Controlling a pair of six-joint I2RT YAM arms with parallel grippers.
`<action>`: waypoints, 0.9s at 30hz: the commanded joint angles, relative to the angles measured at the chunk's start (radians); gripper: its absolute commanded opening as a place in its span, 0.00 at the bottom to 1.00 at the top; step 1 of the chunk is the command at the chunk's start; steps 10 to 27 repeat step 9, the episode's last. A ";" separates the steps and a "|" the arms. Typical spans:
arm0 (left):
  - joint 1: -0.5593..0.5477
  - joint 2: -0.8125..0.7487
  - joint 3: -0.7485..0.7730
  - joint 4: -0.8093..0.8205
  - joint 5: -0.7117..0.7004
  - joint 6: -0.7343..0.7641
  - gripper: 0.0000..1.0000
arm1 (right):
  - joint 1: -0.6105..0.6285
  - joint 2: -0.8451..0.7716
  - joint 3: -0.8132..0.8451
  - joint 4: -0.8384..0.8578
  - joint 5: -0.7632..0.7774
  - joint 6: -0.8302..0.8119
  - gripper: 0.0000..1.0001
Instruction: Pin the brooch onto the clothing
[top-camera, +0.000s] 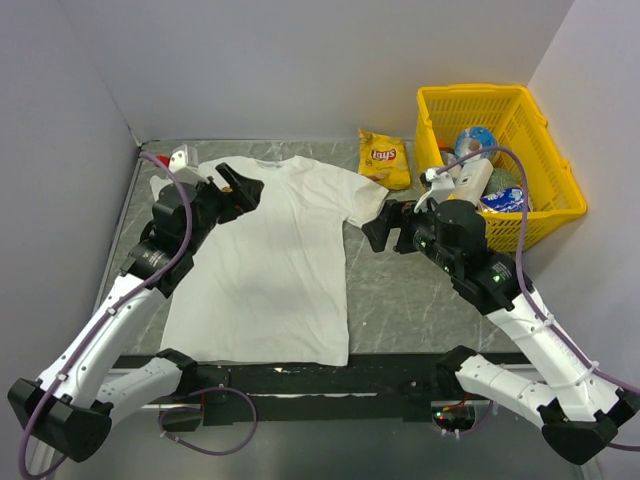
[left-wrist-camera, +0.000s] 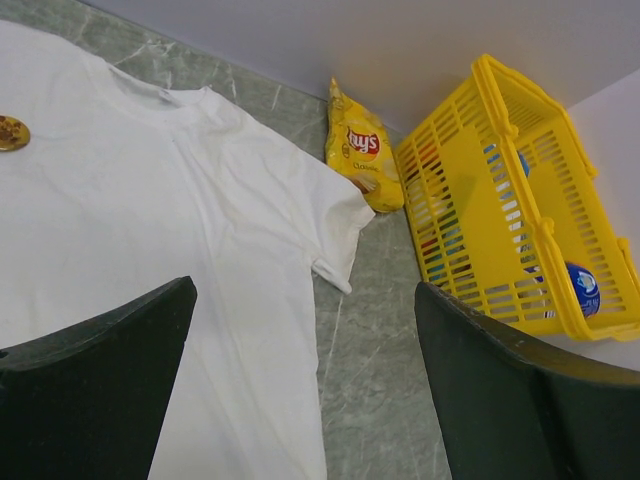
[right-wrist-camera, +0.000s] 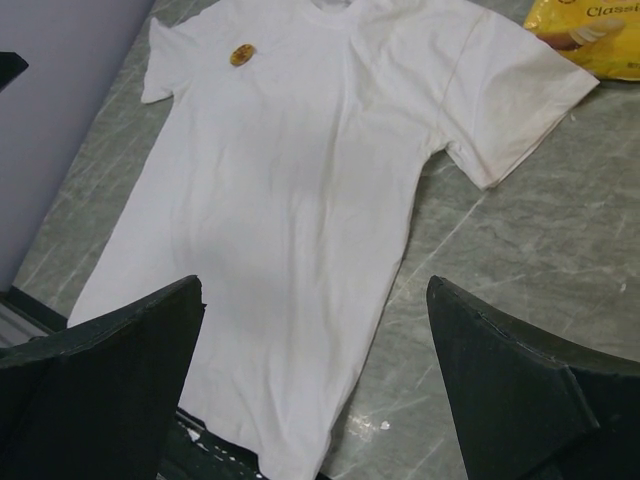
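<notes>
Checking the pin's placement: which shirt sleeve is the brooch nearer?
The sleeve on the robot's left, away from the crisp bag; the brooch lies on the T-shirt just beside it. The other sleeve ends by the bag.

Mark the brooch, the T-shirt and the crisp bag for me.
brooch (right-wrist-camera: 241, 54), right wrist view, middle of the golden disc.
T-shirt (top-camera: 270, 270), top view, plain cloth at mid-body.
crisp bag (top-camera: 384, 157), top view, on the red logo.

White-and-black arms (top-camera: 110, 320), purple cables (top-camera: 189, 220)
</notes>
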 joint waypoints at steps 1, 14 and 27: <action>0.004 -0.008 -0.018 0.055 0.002 -0.004 0.96 | -0.005 -0.040 -0.030 0.068 0.059 -0.064 1.00; 0.004 -0.061 -0.096 0.083 -0.070 0.033 0.96 | -0.007 -0.210 -0.258 0.318 0.188 -0.294 1.00; 0.004 -0.061 -0.096 0.083 -0.070 0.033 0.96 | -0.007 -0.210 -0.258 0.318 0.188 -0.294 1.00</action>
